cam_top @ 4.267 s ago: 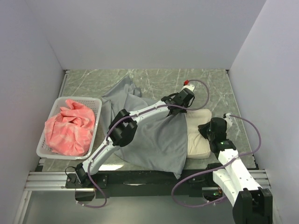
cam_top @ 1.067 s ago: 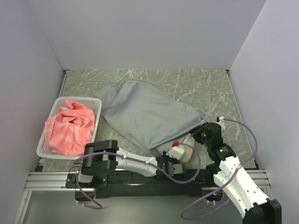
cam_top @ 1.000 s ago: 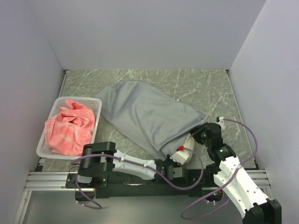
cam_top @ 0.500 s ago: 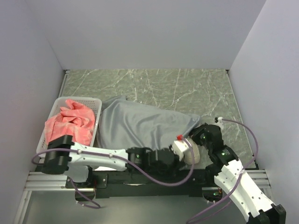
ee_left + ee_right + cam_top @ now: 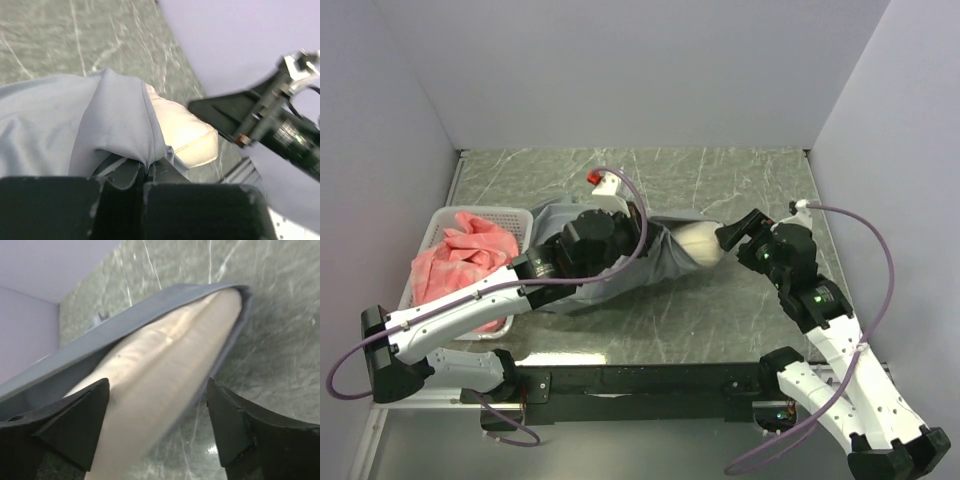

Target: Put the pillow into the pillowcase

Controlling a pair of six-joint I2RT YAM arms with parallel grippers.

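The grey pillowcase [image 5: 665, 265] is held up over the middle of the table with the cream pillow [image 5: 701, 243] inside it. Only the pillow's rounded right end sticks out of the mouth. My left gripper [image 5: 648, 245] is shut on a fold of the pillowcase [image 5: 115, 125] at the mouth; the hem is pinched between its fingers [image 5: 146, 169]. The pillow [image 5: 182, 131] shows just beyond that hem. My right gripper [image 5: 733, 236] stands open just right of the pillow's end. In the right wrist view the pillow [image 5: 165, 370] and pillowcase edge [image 5: 150, 302] lie ahead of the open right gripper [image 5: 157, 386], untouched.
A white lattice basket [image 5: 442, 222] with a pink-red checked cloth [image 5: 460, 265] stands at the left, beside the left arm's forearm. Grey walls close off the back and both sides. Marbled tabletop [image 5: 740, 180] shows behind and in front of the pillowcase.
The right gripper has opened and let go of the pillow's end. The left arm rose well above the table, drawing the pillowcase's mouth further over the pillow.
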